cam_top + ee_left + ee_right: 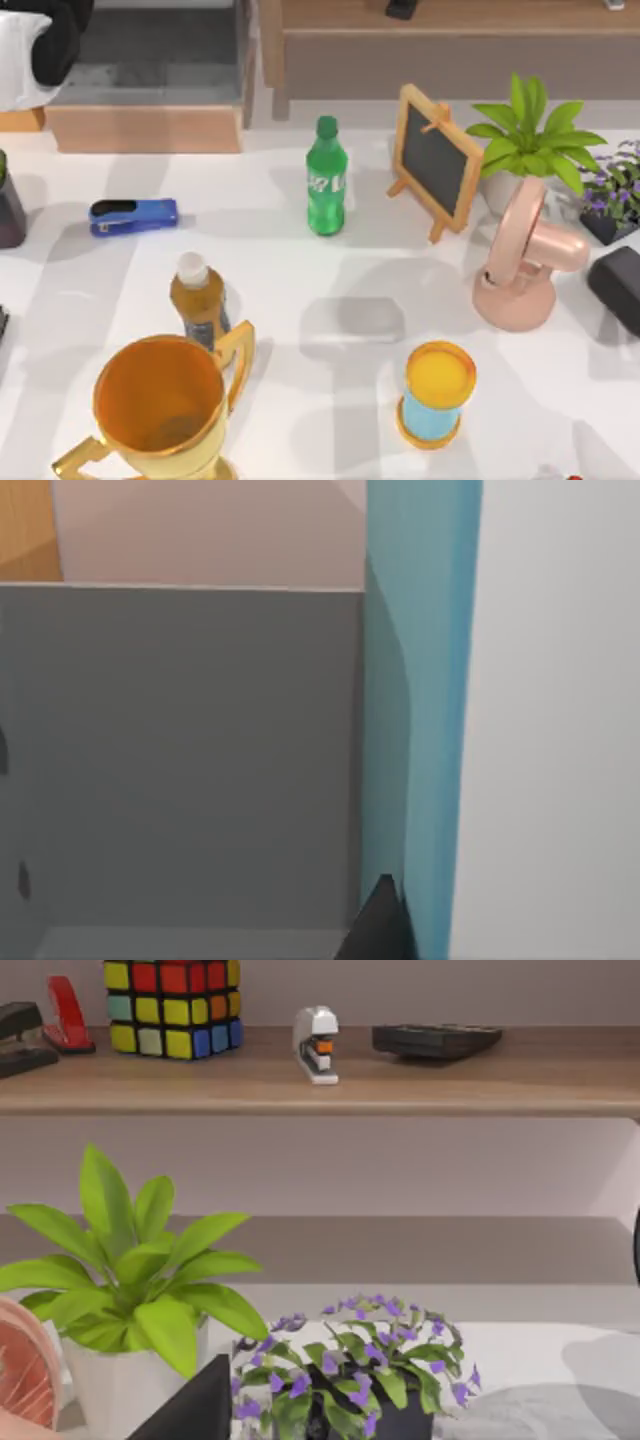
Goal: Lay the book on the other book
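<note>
One book I cannot make out for certain; the other is out of view. The left wrist view sits close against a flat grey panel (180, 760) with a light-blue strip (420, 680) beside it, and I cannot tell what they belong to. A dark fingertip (380, 925) of my left gripper pokes in at that view's edge. My right wrist camera looks across the table's back right corner toward a wall shelf (320, 1075).
On the table stand a green bottle (326, 178), a small chalkboard (433, 160), a blue stapler (133, 215), a brown bottle (200, 300), a gold trophy (160, 410), a yellow-topped cup (437, 392), a pink fan (525, 265), potted plants (530, 140) and a black block (615, 285).
</note>
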